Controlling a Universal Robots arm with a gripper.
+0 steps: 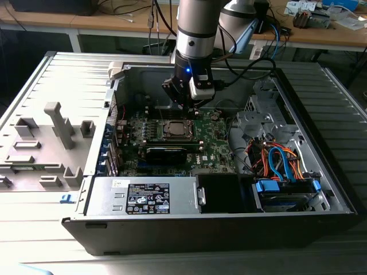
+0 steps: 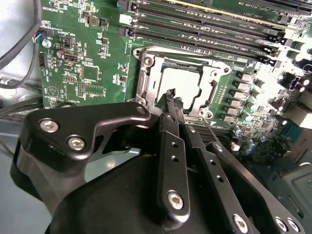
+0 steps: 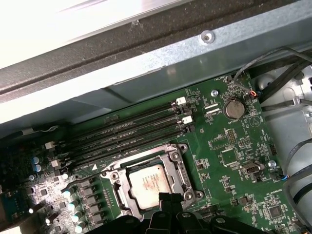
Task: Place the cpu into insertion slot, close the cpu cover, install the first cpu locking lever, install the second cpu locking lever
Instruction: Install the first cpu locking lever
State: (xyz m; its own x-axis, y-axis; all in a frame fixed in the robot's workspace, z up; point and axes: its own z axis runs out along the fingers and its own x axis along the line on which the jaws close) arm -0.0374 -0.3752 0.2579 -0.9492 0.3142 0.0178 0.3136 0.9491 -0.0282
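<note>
A: Item 1, claw (image 2: 173,99)?
B: Fingers pressed together, nothing held. Tips low over the cpu cover (image 3: 171,168); contact cannot be told.
A: Item 2, cpu (image 3: 146,184)?
B: Lying flat in the insertion slot (image 3: 113,175), cover frame down around it.
A: Surroundings?
B: Green circuit board (image 3: 229,156); 4 long black memory slots (image 3: 122,139) beside the socket; 1 open computer case (image 1: 200,232) holding all.

The gripper (image 1: 184,105) hangs just above the insertion slot (image 1: 161,133), where the cpu (image 1: 175,130) lies flat. The slot sits on a green circuit board (image 1: 217,146) inside an open computer case (image 1: 229,232). In front of the slot lies a silver power supply (image 1: 143,197). Toward the exterior view's right of the slot run blue and orange cables (image 1: 278,160).
</note>
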